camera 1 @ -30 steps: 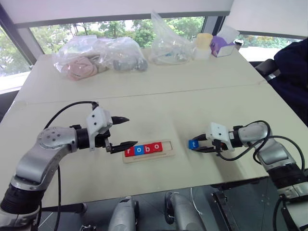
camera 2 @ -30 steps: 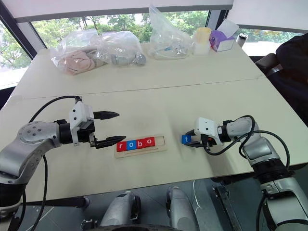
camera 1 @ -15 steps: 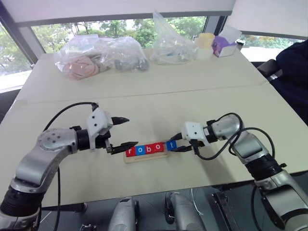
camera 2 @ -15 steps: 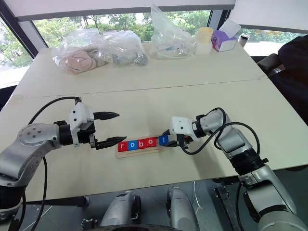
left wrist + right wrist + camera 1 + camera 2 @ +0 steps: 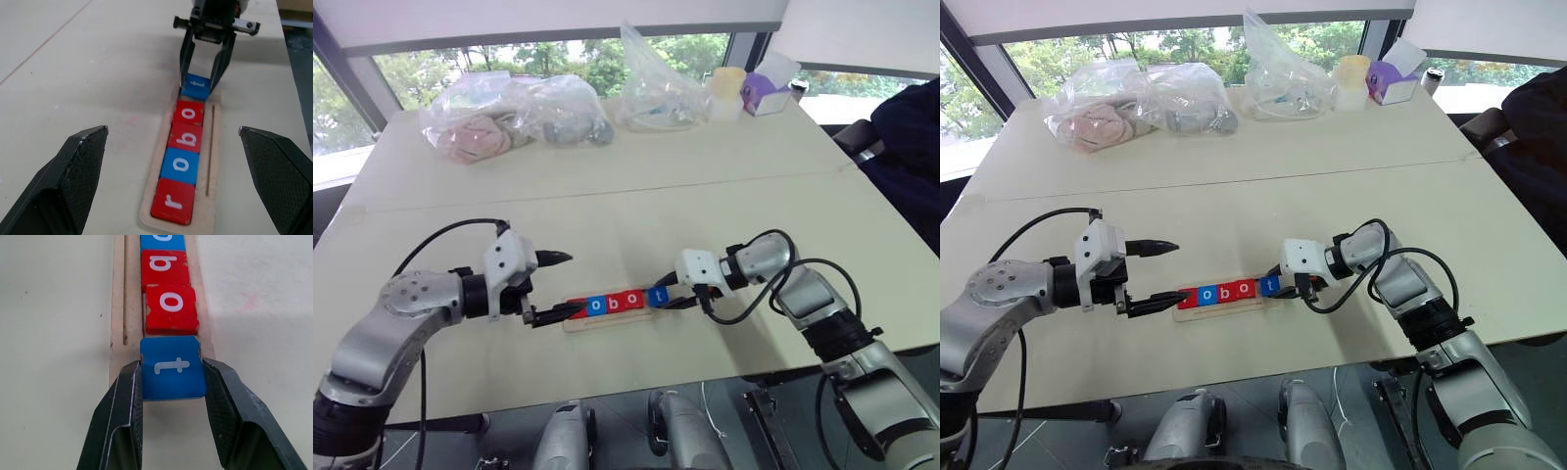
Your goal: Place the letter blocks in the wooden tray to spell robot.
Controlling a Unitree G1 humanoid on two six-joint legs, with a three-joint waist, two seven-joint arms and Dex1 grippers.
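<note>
Now you are on the last step: the right hand is pinched on the blue t block, holding it at the tray's open end, just behind the red o block. From the right wrist view the t looks square to the row but not quite seated; its near edge seems to overhang the end of the wooden tray, though I can't be sure whether it rides on the rim or sits in the slot. My read is that your next move calls for a short push along the tray until the t touches the o, then a release and a straight pull back so the fingers don't drag the tile out.

In the head view, the tray lies at about 6 o'clock on the counter, with r, o, b, o already in line. The right arm reaches in from 3 o'clock, its hand angled down and pointing along the row. The left hand comes from 9 o'clock with fingers spread wide and holding nothing; its lower finger sits close to the red r block at the tray's other end. At 12 o'clock, well apart, plastic bags lie by the window.
</note>
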